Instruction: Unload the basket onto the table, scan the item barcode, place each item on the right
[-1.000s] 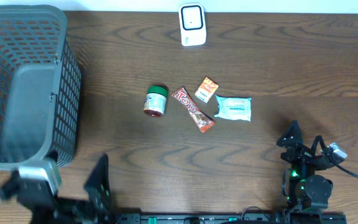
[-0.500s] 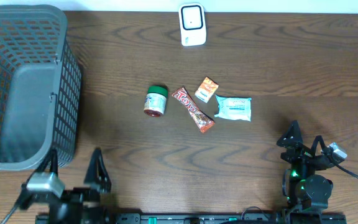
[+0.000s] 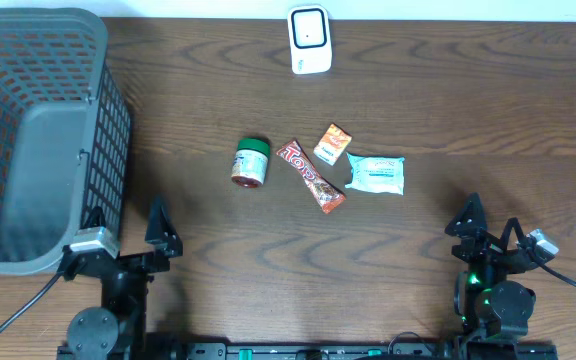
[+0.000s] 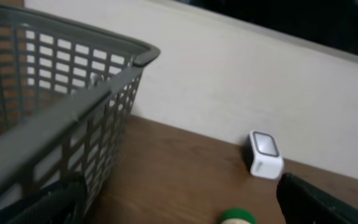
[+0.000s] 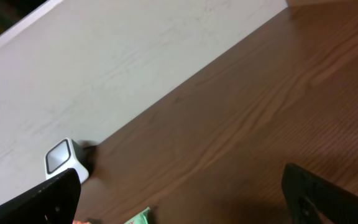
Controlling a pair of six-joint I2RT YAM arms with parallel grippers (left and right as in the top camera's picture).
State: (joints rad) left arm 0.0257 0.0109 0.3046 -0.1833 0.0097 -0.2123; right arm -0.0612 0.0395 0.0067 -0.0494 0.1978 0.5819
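Observation:
Four small items lie mid-table: a green-lidded jar [image 3: 251, 162], a brown chocolate bar [image 3: 310, 175], a small orange pack [image 3: 332, 144] and a light blue packet [image 3: 376, 174]. The white barcode scanner [image 3: 310, 40] stands at the far edge, also seen as the scanner [image 4: 265, 154] and the scanner [image 5: 64, 160]. My left gripper [image 3: 126, 222] is open and empty near the front left, beside the basket. The jar's lid [image 4: 238, 218] shows low between its fingers. My right gripper [image 3: 490, 222] is open and empty at the front right, well short of the packet.
A large grey mesh basket [image 3: 38, 140] fills the left side of the table, and its rim [image 4: 73, 74] looms close to my left gripper. A pale wall runs behind the table's far edge.
The left arm has swung up from the bottom left corner and now points forward beside the basket. The right arm and the items have not moved.

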